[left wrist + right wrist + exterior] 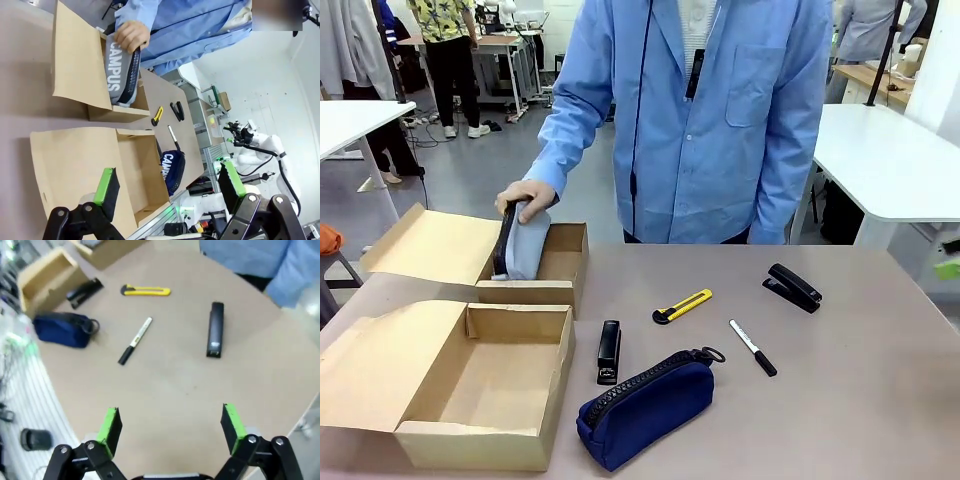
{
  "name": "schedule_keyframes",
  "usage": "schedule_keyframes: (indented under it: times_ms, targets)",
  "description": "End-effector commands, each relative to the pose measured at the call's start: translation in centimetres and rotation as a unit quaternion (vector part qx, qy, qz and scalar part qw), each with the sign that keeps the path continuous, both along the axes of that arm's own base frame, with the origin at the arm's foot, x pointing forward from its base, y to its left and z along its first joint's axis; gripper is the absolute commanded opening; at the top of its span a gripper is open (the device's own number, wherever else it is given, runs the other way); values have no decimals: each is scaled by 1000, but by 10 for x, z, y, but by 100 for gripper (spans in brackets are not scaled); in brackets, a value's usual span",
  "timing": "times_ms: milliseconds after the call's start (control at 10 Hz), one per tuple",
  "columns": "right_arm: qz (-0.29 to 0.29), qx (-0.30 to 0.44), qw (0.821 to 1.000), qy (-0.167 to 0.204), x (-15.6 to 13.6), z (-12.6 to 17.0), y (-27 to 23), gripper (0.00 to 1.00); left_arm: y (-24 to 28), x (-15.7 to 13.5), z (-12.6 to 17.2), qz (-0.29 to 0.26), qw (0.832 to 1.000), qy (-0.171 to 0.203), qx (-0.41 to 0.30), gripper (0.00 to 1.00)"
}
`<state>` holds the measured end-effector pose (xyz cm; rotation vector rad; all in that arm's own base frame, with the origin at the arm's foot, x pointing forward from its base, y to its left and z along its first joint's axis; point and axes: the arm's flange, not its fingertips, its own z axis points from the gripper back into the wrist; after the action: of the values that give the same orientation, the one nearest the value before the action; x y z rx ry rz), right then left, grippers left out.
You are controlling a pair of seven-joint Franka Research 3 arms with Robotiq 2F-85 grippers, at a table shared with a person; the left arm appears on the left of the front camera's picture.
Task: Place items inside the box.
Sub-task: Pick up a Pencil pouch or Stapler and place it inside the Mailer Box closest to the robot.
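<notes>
The person's hand [527,195] grasps a grey fabric pouch with a black zip [525,250], upright in the far brown cardboard box [570,262]. Toward the robot's right of that hand, on the table, lie a yellow-black utility knife [682,306], a white marker with black cap [752,347], a black stapler [609,351], a second black stapler [793,287] and a navy blue zip pencil pouch [645,405]. The left gripper [170,187] and the right gripper [171,424] both gape, empty.

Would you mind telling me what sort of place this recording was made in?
Probably a lab or workshop rather than an office: the person wears a blue lab coat, white work tables stand around on a bare grey floor, and other people stand at a cluttered bench behind.
</notes>
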<state>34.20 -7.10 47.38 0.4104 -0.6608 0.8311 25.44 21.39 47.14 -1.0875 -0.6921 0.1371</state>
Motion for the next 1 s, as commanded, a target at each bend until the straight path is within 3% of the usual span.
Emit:
schedule_keyframes:
  times_ms: [0,300,400,500,600,700,800,900]
  targets:
    - [20,-90,995,28,71,-10,57,100,-1,0,2,-1,1000,-15,-2,100]
    - [31,-151,982,106,145,-42,117,100,-1,0,2,-1,1000,-15,-2,100]
    - [15,-158,979,129,154,-57,122,100,-1,0,2,-1,1000,-15,-2,100]
    - [4,-149,980,129,144,-57,115,100,-1,0,2,-1,1000,-15,-2,100]
    - [10,-121,986,112,110,-39,98,100,-1,0,2,-1,1000,-15,-2,100]
    - [23,-156,980,117,152,-78,125,100,-1,0,2,-1,1000,-15,-2,100]
    - [14,-148,981,124,147,-73,113,100,-1,0,2,-1,1000,-15,-2,100]
    - [-12,-164,977,137,165,-81,121,100,-1,0,2,-1,1000,-15,-2,100]
